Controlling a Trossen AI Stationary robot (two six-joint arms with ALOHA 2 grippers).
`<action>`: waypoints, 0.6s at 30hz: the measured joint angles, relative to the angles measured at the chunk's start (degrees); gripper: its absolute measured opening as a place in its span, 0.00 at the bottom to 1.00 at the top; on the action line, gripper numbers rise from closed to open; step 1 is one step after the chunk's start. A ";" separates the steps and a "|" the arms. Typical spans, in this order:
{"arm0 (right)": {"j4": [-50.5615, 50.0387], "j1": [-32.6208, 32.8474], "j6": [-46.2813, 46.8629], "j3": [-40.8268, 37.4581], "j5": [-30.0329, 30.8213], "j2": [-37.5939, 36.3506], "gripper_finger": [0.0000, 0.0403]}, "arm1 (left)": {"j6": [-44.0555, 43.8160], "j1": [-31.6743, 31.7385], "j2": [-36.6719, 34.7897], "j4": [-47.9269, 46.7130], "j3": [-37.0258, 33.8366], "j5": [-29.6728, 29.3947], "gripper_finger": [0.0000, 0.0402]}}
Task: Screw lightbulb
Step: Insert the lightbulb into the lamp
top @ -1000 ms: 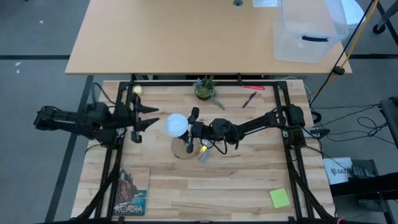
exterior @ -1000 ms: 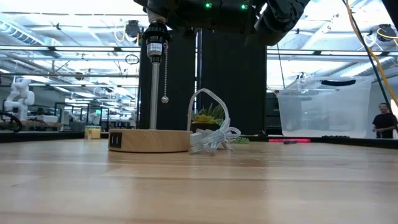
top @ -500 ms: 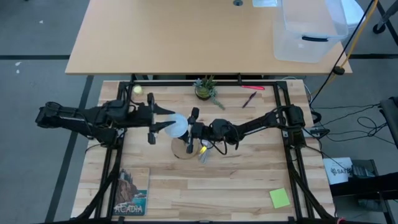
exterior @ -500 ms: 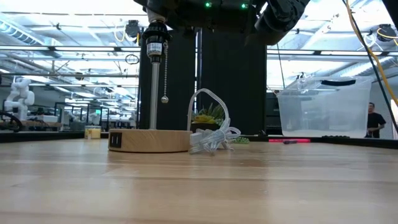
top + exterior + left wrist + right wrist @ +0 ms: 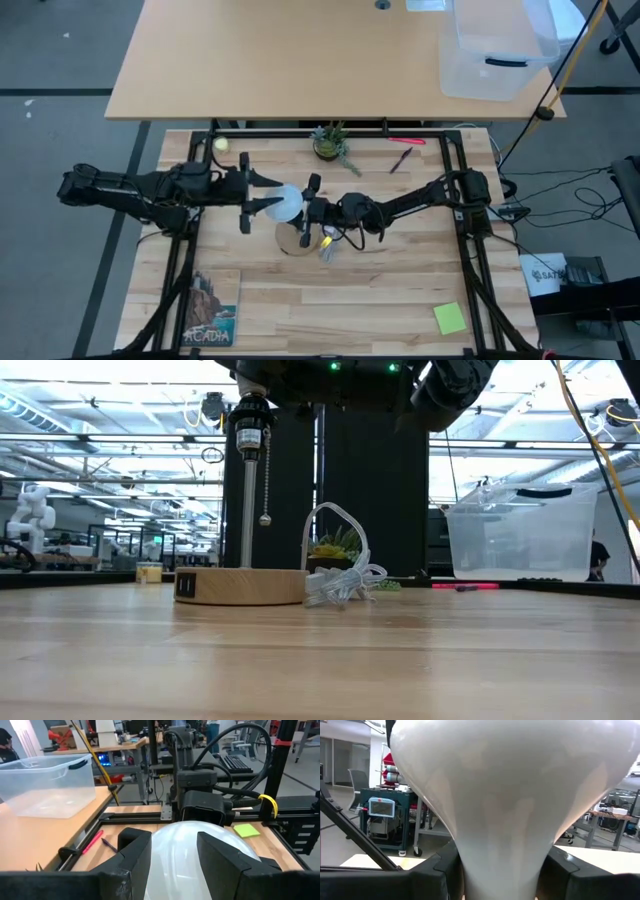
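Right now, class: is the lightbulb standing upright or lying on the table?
Upright: the lightbulb stands globe-up over the wooden stand, its neck between the right gripper fingers.

"ACADIA" on the booklet [image 5: 212, 310] cover

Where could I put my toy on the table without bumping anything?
The bare wood between the book and the green sticky note is free. The middle is crowded: both grippers, left and right, meet at the lightbulb over the wooden stand.
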 joint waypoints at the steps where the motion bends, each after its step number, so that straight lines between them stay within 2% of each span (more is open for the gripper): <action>1: 0.00 0.08 0.01 0.00 0.10 0.00 0.43 | 0.02 0.00 0.06 -0.04 0.00 0.00 0.41; 7: -1.08 0.65 0.15 -0.11 3.32 0.17 0.50 | 0.16 0.00 1.15 0.07 0.00 0.02 0.41; 15: -0.75 0.76 1.44 -0.11 3.35 0.02 0.65 | 0.75 0.00 1.80 0.60 0.00 0.04 0.41; 18: -4.07 1.39 1.44 0.04 5.35 -1.16 0.69 | 0.91 0.00 1.82 1.05 -0.02 0.04 0.41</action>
